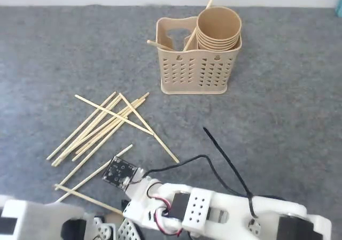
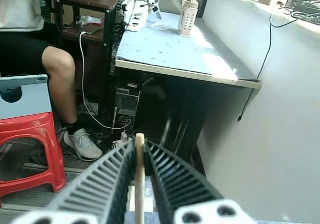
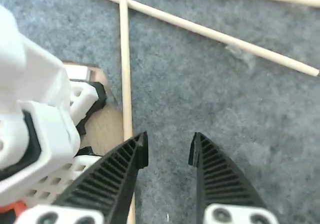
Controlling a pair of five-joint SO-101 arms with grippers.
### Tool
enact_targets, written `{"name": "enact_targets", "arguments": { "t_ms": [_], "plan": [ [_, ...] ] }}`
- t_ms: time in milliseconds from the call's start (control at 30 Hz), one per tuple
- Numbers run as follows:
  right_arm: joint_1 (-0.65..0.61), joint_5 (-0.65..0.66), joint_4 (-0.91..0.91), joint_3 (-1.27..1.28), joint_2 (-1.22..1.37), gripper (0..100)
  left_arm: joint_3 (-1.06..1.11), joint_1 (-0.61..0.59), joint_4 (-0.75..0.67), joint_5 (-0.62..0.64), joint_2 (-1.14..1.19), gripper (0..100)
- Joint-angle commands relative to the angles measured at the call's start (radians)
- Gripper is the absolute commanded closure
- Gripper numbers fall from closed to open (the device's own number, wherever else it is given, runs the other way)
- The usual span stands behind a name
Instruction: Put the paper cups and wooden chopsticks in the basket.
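One wooden chopstick (image 2: 139, 159) is clamped in the left jaws, pinched tight along their length, its tip poking out just past the jaw tips. Over to the right jaws: partly open, with nothing between them but grey bench (image 3: 240, 99). A second chopstick (image 3: 124, 59) runs just outside one jaw, almost grazing it (touching or not, I can't tell). Ahead of the jaw tips, a longer stick (image 3: 210, 33) crosses that one at an angle. Hard beside those jaws sits the other arm's white body (image 3: 35, 109).

From above, a loose pile of chopsticks (image 1: 101, 125) lies fanned out on the bench, ahead of both arms. Farther off, well beyond the pile, the basket (image 1: 197, 71) stands upright. The paper cups (image 1: 218, 26) are nested in one compartment, and two sticks (image 1: 159, 45) lean in the other.
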Motion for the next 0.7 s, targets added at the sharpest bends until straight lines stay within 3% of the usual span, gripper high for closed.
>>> {"name": "enact_targets", "arguments": {
  "t_ms": [0,200,667],
  "plan": [
    [-0.027,0.0,0.061,-0.054,-0.047,84.7,-0.056,-0.011,-0.04,0.025,-0.011,99],
    [-0.094,0.026,0.24,-0.026,-0.074,84.7,-0.082,-0.011,-0.06,0.04,-0.003,99],
    [-0.185,0.026,0.251,0.003,-0.076,84.7,-0.085,-0.011,-0.057,0.04,-0.003,99]
  ]
}}
